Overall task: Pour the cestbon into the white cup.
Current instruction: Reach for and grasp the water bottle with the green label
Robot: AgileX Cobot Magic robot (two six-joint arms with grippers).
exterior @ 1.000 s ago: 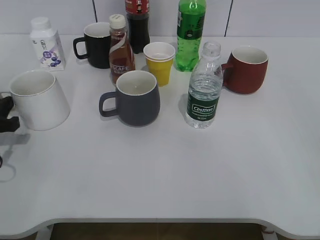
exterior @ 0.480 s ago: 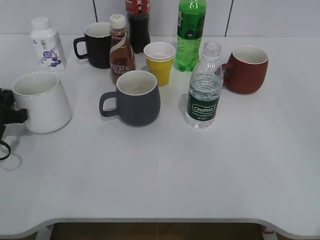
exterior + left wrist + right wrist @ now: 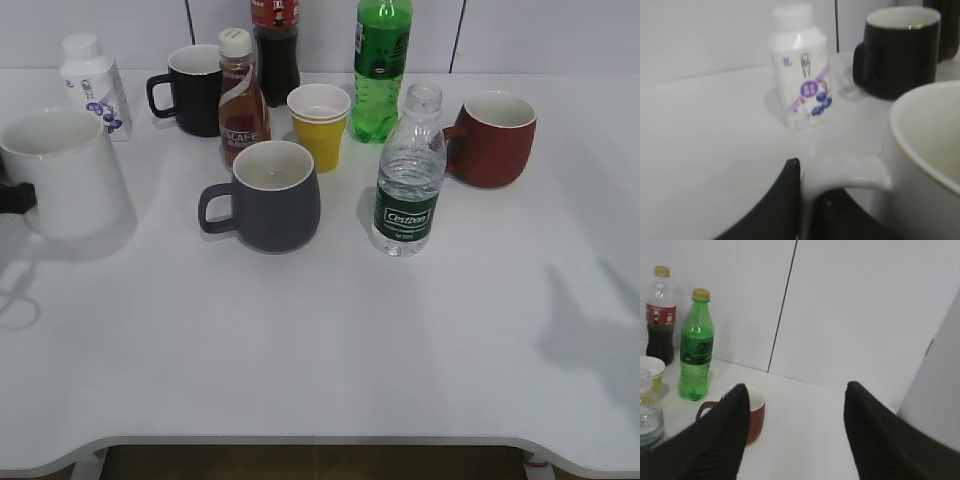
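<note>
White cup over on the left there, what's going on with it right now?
The left gripper is closed on the handle of the white cup, at the table's left edge. The cestbon stands uncapped and untouched mid-table beside the grey mug. The right gripper is open, holding nothing, so no pouring has begun.

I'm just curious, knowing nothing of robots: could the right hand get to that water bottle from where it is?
Probably yes. The right hand is open and empty, and the cestbon stands uncapped with bare table on its right and front. The red mug and the green bottle sit close behind it, so a careful approach looks wise.
</note>
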